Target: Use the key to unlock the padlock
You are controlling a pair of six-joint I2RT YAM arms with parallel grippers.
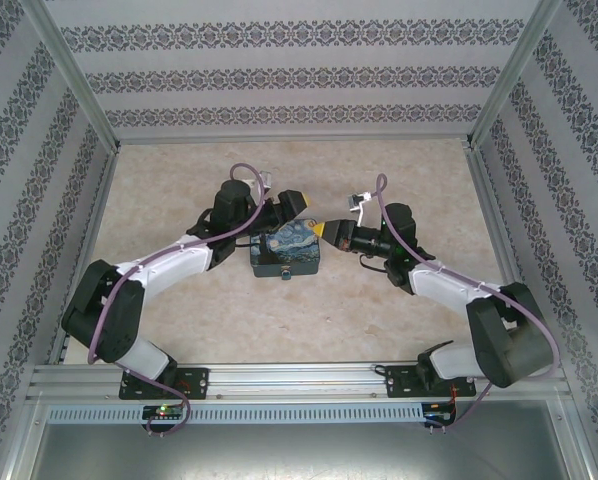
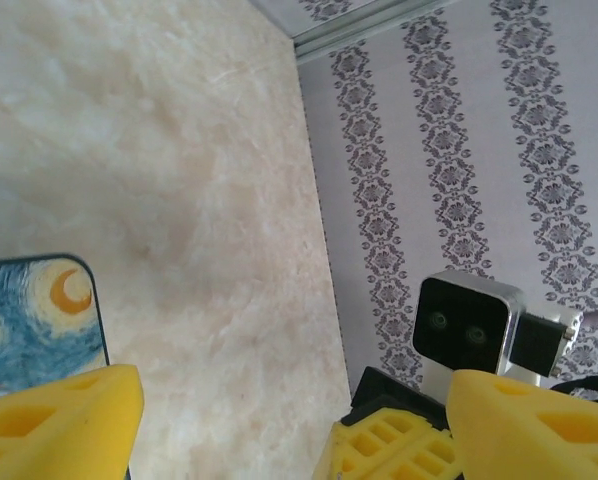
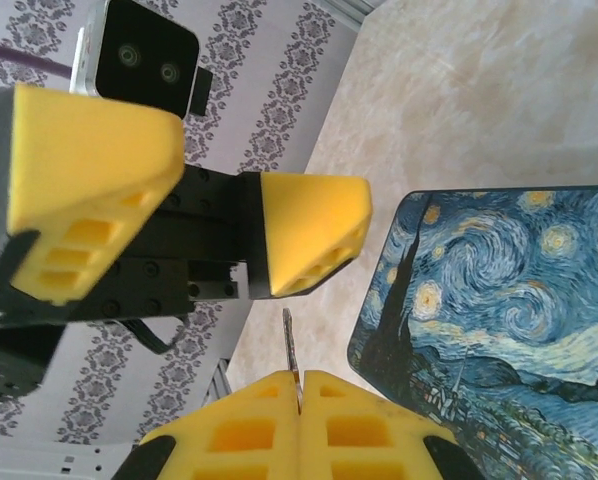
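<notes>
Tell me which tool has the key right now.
The right tool: its fingers are shut on the key, whose thin shaft sticks out between them. The left tool is open, with nothing between its fingers.

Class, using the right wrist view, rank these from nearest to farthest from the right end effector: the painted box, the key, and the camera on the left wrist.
1. The key: pinched between the fingers of the right end effector, sticking up from them.
2. The painted box: close by, on the right of the picture.
3. The left wrist camera: top left, farthest back.
</notes>
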